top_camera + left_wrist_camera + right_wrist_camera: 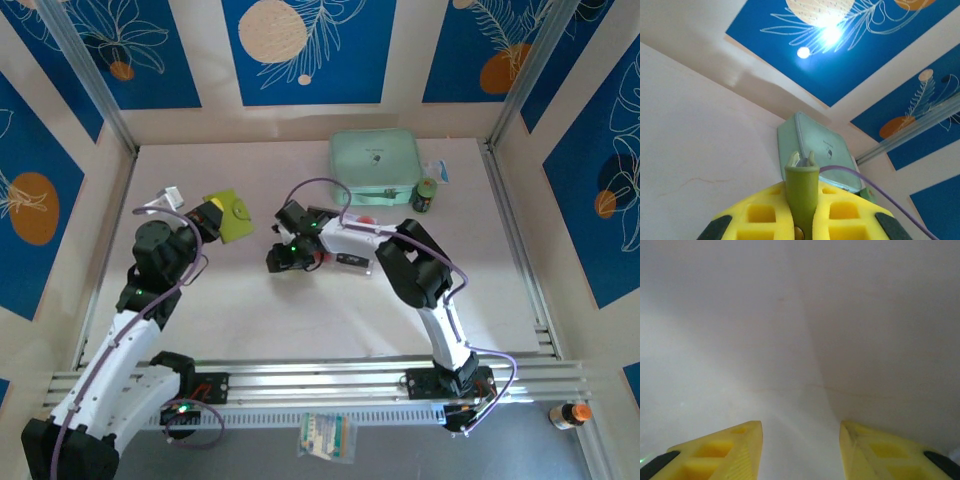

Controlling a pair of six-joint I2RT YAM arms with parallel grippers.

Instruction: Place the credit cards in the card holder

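My left gripper (pixel 218 218) is shut on the olive-green card holder (pixel 232 216), held off the table at the left. In the left wrist view the card holder (pixel 801 192) stands on edge between the two yellow fingers (pixel 755 215), its snap tab at the top. My right gripper (pixel 284 258) hangs low over the middle of the table, open. In the right wrist view the right gripper (pixel 800 440) has bare table between its fingers (pixel 742 445). A black credit card (pixel 352 260) lies just right of that gripper, and a bit of red (pixel 318 263) shows beside it.
A mint-green case (pixel 374 160) lies at the back of the table, also seen as the case (pixel 815 147) beyond the left fingers. A small green jar (pixel 425 195) stands to its right. A small white item (pixel 168 198) lies at the far left. Metal rails (pixel 330 375) run along the near edge.
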